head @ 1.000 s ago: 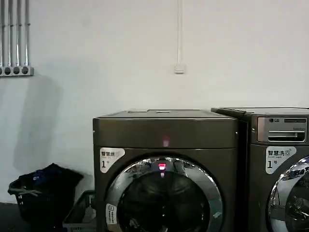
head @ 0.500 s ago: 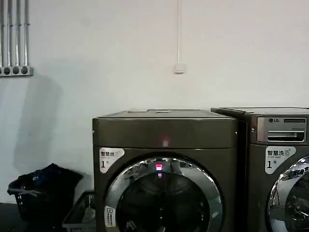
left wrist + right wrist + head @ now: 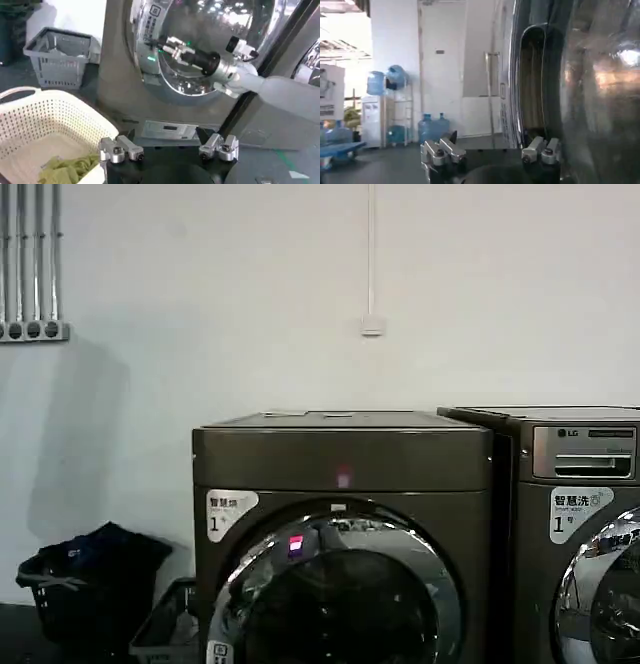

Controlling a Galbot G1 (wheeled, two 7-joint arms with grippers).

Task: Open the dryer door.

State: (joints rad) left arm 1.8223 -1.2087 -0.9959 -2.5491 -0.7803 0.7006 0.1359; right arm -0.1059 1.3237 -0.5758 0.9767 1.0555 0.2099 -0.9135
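1. Dark bronze-grey front-loading dryer (image 3: 340, 459) stands left of the LG-panelled machine (image 3: 580, 484)
2. Right gripper (image 3: 167, 46), grip state indeterminable, sits at the round chrome-rimmed dryer door (image 3: 335, 589) left rim; left gripper (image 3: 169, 148) splayed, empty, above white basket (image 3: 45, 125)

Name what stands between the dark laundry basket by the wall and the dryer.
In the head view, a grey slatted basket stands between the dark laundry basket and the dryer, close against the dryer's side.
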